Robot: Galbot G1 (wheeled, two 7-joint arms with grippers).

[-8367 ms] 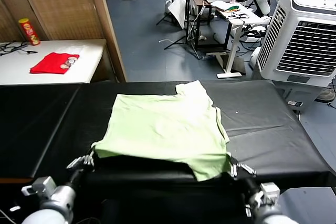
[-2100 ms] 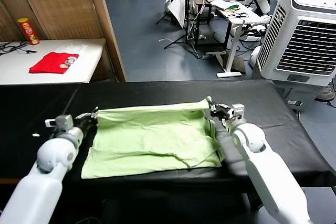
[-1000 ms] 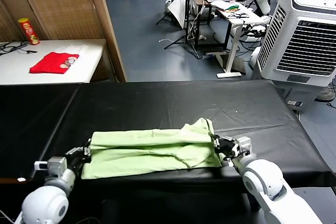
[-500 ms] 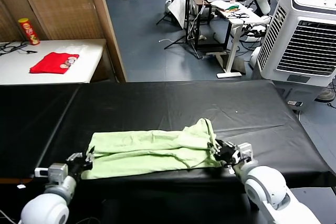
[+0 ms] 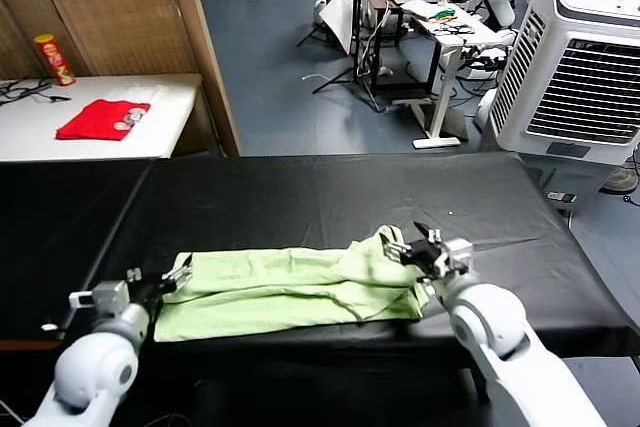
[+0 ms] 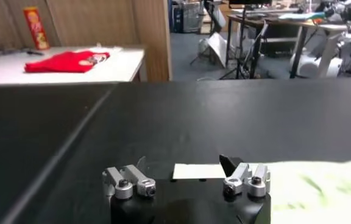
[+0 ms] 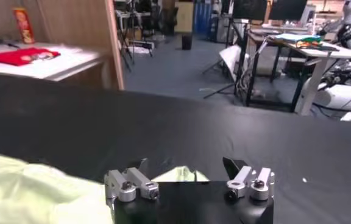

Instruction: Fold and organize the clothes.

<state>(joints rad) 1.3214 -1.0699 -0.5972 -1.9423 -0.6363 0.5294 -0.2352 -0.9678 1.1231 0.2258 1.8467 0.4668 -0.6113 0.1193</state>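
A black padded table (image 5: 300,187) carries the pale green thin short-sleeved shirt (image 5: 290,287), folded along its near edge. The left gripper (image 5: 172,274) and right gripper (image 5: 412,247) gape wide, holding nothing; their fingers may snag and undo the loose fold.

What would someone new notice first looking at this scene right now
The pale green shirt stands out most, folded into a long band near the front edge of the black table. An open claw sits at each end of it, the left claw and the right claw. A red cloth lies on the white side table behind.
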